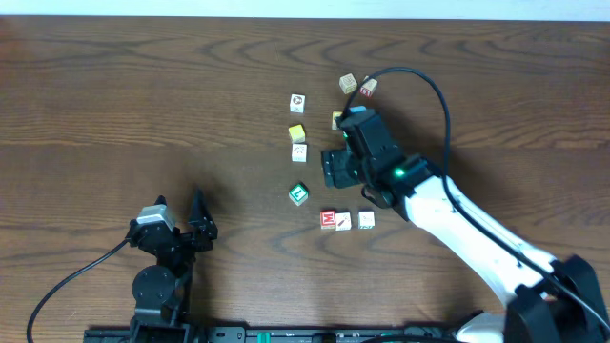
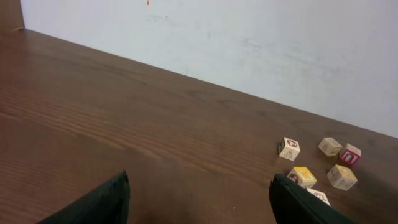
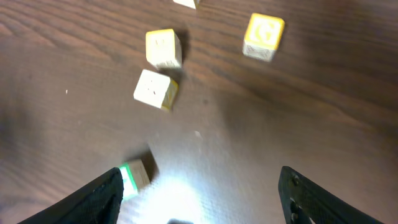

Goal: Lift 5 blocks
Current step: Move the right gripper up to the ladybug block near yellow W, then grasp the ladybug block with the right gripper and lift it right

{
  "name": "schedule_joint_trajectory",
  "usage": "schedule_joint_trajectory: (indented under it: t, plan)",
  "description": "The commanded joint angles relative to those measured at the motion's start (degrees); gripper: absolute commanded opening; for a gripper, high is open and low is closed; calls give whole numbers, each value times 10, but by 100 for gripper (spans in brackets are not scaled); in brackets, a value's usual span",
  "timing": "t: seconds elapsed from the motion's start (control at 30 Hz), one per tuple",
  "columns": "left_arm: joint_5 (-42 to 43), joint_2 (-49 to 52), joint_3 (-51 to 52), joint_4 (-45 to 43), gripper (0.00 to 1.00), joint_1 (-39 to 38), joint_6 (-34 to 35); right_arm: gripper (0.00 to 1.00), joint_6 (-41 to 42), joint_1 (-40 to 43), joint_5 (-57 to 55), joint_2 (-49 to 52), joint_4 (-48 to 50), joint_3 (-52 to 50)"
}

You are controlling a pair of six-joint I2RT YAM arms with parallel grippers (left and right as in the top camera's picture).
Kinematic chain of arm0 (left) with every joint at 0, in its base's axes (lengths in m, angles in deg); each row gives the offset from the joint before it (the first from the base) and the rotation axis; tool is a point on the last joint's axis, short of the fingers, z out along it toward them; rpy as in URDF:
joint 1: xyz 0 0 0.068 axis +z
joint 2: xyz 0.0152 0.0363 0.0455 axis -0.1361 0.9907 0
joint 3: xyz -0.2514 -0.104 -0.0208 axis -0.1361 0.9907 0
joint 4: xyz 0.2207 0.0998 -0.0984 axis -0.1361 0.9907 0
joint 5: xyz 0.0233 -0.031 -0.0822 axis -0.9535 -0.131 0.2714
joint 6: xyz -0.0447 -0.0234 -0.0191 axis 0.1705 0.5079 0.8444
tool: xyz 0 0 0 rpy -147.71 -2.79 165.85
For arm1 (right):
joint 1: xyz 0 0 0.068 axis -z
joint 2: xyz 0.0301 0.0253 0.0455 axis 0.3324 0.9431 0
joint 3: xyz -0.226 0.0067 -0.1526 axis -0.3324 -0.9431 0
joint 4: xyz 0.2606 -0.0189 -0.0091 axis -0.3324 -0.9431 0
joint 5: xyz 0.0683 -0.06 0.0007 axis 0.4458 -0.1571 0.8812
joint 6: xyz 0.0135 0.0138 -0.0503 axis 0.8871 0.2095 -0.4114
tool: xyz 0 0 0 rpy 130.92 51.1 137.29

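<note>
Resting loose on the table [image 1: 114, 86] are ten cubes [image 1: 298, 193] — both pairs of jaws gape, empty.

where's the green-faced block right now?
Overhead view: the green-faced block sits alone mid-table, below the whitish block in the picture and up-left of the red-faced block that starts a row of three.

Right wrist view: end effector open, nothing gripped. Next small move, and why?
Probably shift the right end effector toward the picture's left, centring the green-faced block. Its jaws stand open and empty, and that block lies on the table well below the fingers, off-centre; closing now would just shut on air.
</note>
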State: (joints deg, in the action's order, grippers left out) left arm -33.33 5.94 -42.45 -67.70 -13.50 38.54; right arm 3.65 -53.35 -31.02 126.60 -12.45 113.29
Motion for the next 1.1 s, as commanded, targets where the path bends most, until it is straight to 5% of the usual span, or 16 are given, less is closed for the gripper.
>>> schedule_joint_trajectory:
  t: [0.0,0.47,1.07]
  plan:
    - [-10,1,10,25,72,-1,-1,75,6,-3,9,62,2,48]
    - [-10,1,10,25,72,-1,-1,64,129,-54,-23,270,-13,220]
    - [-10,1,10,25,72,-1,-1,49,196,-59,-81,306,-23,224]
